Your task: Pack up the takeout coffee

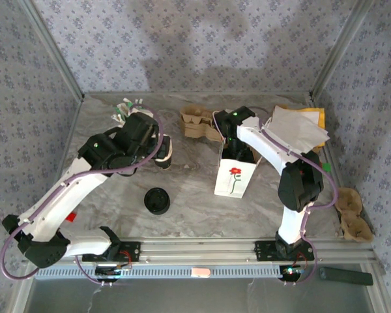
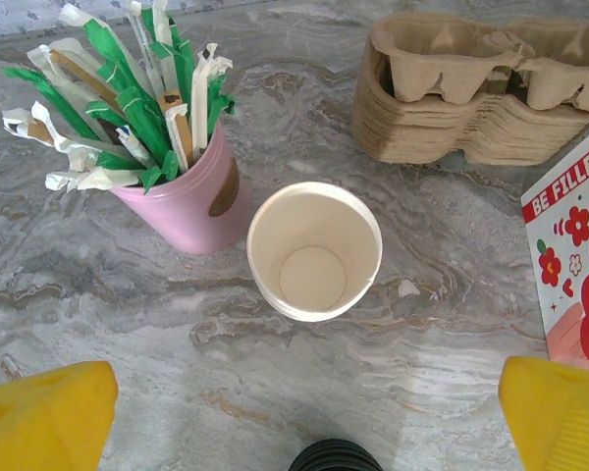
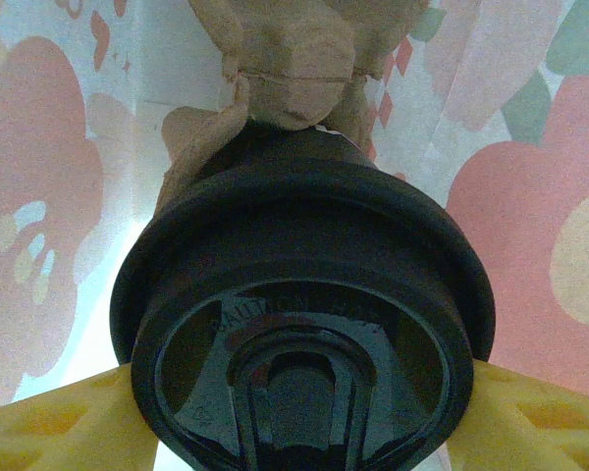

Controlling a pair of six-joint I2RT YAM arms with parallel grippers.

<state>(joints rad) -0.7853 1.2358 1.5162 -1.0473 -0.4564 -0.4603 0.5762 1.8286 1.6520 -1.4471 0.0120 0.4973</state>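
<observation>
Top view, right arm reaching into the paper bag; left wrist, left gripper spread wide above a lidless cup; right wrist, takeout coffee inside the bag between the right gripper fingers, clamped or loose unclear; released tilted, it may topple.

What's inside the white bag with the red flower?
A black-lidded coffee cup is inside the bag, with brown cardboard behind it. The lid hides the cup's body and the bag's bottom.

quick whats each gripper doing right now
left gripper: open, holding nothing
right gripper: part open around the takeout coffee, inside the bag
</observation>
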